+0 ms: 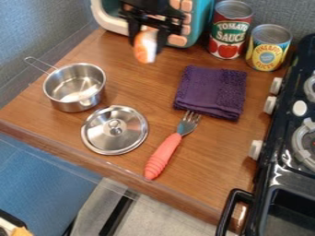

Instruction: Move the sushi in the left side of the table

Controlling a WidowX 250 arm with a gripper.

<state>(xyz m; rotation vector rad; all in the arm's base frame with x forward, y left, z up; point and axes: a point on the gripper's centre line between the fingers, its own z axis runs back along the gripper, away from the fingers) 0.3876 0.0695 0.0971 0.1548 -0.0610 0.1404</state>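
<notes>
The black gripper (146,38) hangs near the top of the camera view, left of centre, in front of the teal toy appliance. Held between its two fingers is the orange and white sushi (145,47), its lower end pointing down above the back of the wooden table (138,83). The grip hides part of the sushi's upper end.
A steel pot (75,87) stands at the left, with its lid (115,130) in front. A fork (165,154) and a folded purple cloth (211,91) lie farther right. Two cans (229,30) stand at the back; a black stove (280,152) borders the right side.
</notes>
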